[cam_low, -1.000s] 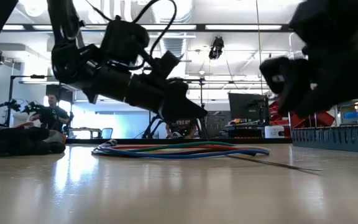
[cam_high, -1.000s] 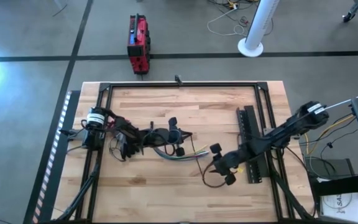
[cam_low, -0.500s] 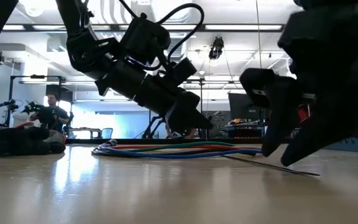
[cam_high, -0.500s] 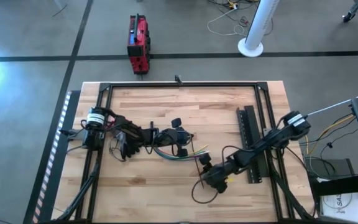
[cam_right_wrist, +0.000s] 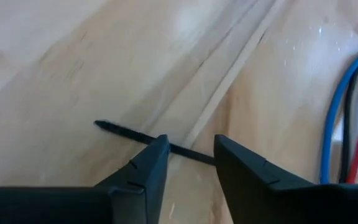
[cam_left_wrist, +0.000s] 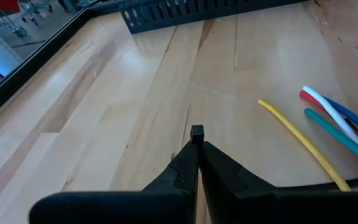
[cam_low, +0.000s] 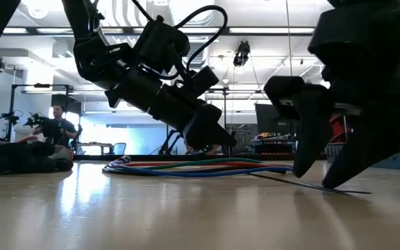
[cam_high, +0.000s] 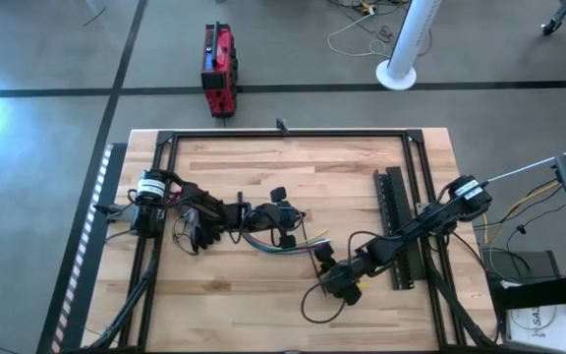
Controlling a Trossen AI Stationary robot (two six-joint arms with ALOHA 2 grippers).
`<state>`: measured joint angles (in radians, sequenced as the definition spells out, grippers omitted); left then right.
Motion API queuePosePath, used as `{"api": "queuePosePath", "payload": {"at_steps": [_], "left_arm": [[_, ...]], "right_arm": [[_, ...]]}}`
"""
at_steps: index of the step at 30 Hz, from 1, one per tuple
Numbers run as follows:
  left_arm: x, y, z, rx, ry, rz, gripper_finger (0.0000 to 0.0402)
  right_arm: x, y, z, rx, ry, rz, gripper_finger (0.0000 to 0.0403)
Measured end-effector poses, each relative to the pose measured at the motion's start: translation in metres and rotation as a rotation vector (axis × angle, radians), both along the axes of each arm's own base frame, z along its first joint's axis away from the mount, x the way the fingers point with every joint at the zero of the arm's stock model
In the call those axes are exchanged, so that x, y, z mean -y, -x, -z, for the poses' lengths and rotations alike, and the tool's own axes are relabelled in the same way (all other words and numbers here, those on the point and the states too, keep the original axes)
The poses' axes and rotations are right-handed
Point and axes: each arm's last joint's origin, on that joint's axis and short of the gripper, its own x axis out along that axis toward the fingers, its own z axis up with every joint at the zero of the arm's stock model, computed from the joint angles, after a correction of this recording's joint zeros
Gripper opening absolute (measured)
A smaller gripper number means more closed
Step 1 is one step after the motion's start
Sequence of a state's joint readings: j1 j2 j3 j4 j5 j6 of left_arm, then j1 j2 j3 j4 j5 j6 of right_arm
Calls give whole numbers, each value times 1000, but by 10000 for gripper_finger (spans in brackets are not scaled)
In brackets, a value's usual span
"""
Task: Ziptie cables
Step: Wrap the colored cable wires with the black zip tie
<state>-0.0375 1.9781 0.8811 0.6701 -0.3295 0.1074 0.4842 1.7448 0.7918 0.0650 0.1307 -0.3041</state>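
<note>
One ziptie (cam_right_wrist: 143, 137) between right hand (cam_right_wrist: 188, 163) fingers

Cables and ziptie on the wooden table

The cables (cam_high: 281, 244), blue, green and yellow, lie flat in a curve; the thin black ziptie (cam_right_wrist: 143, 137) lies flat just beside them.

We are in a robotics lab or workshop. We see a light butcher-block wooden counter (cam_high: 263, 157) framed by black metal rails, standing on a grey concrete floor (cam_high: 57, 59) marked with dark lines. A red boxy device (cam_high: 218, 69) and a white column on a round base (cam_high: 406, 44) stand on that floor. Across the room we see strip ceiling lights (cam_low: 255, 30), dark monitors (cam_low: 276, 118) and a seated person (cam_low: 60, 125) at another robot rig.
</note>
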Motion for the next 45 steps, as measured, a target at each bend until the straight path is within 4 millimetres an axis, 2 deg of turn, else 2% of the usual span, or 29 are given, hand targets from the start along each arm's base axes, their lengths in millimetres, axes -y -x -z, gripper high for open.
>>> {"api": "queuePosePath", "payload": {"at_steps": [9,15,23,33,38,45], "left_arm": [[0,0,1,-10,-6,10,0],[0,0,1,-14,-15,5,0],[0,1,2,-27,-37,15,0],[0,3,5,-34,-7,2,0],[0,7,9,-49,15,-7,0],[1,8,10,-60,17,0,0]], "right_arm": [[-12,11,-1,-19,71,-96,193],[-30,17,-8,39,132,-145,213],[-38,19,-11,53,125,-110,215],[-43,10,8,106,113,-75,208],[-40,6,10,132,123,-34,211],[-32,0,10,150,153,17,196]]}}
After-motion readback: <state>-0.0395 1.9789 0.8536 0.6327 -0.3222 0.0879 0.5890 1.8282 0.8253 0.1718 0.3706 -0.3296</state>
